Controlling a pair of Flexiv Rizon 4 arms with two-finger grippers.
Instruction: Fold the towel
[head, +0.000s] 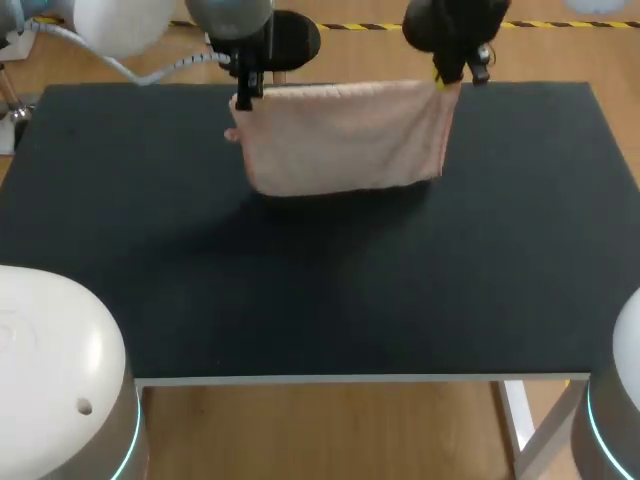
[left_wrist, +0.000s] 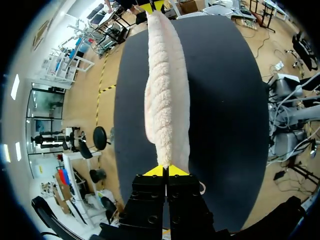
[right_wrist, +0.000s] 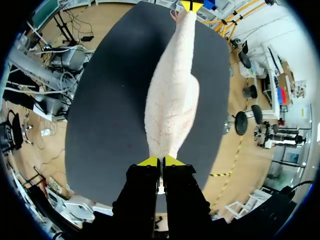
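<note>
White arm bases (head: 55, 370) frame the lower corners as the pink towel (head: 345, 135) hangs at upper centre over the black table (head: 320, 290), its top corners pinched by the left gripper (head: 243, 97) and right gripper (head: 441, 80), each clamped tight on cloth. Uneven lowering could skew the fold; a slipped corner would drop it. No legible writing appears.

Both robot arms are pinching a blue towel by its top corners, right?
No, the towel is pale pink, not blue. The left fingers and right fingers do pinch its top corners; the head view shows the colour.
</note>
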